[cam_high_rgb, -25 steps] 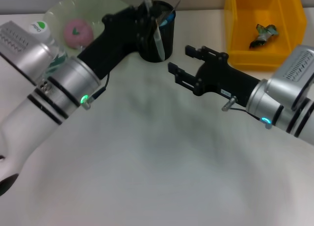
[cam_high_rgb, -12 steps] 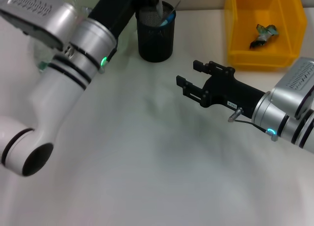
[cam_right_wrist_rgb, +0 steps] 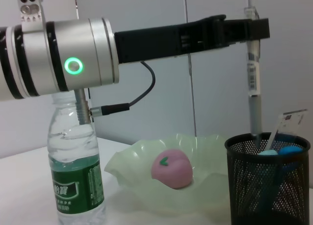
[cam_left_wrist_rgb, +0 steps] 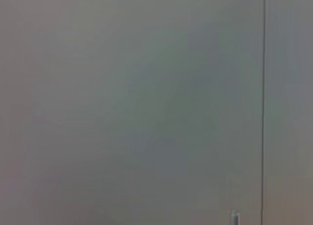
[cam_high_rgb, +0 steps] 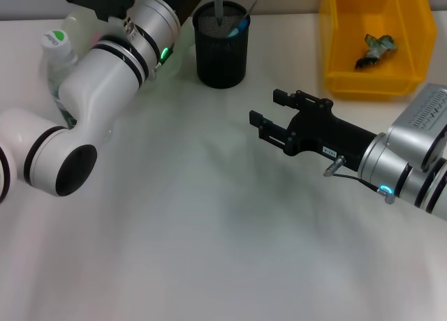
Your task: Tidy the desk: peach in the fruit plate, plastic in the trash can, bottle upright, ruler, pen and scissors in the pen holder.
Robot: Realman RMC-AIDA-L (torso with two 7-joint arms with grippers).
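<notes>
The left gripper (cam_right_wrist_rgb: 254,29) hangs high above the pen holder (cam_high_rgb: 221,45), which stands at about twelve o'clock on the desk. Its fingers are pinched on the top of a pen (cam_right_wrist_rgb: 253,83), held plumb with the tip already inside the mesh cup. Held that way, I reckon, so it will fall straight in among the things already standing there rather than catch the rim. What those other things are I can't tell for sure; something blue and a white tag poke out.

The right gripper (cam_high_rgb: 274,114) waits low over the bare middle of the desk, at roughly three o'clock, jaws spread and holding nothing, well clear of the left arm's work.

At eleven o'clock the peach (cam_right_wrist_rgb: 169,168) sits in the green fruit plate (cam_right_wrist_rgb: 127,166), and the bottle (cam_right_wrist_rgb: 76,171) stands upright just beside it. At one o'clock a crumpled scrap (cam_high_rgb: 375,47) lies in the yellow bin (cam_high_rgb: 349,56).

The pen looks like the last piece; letting it go should about finish the job.
</notes>
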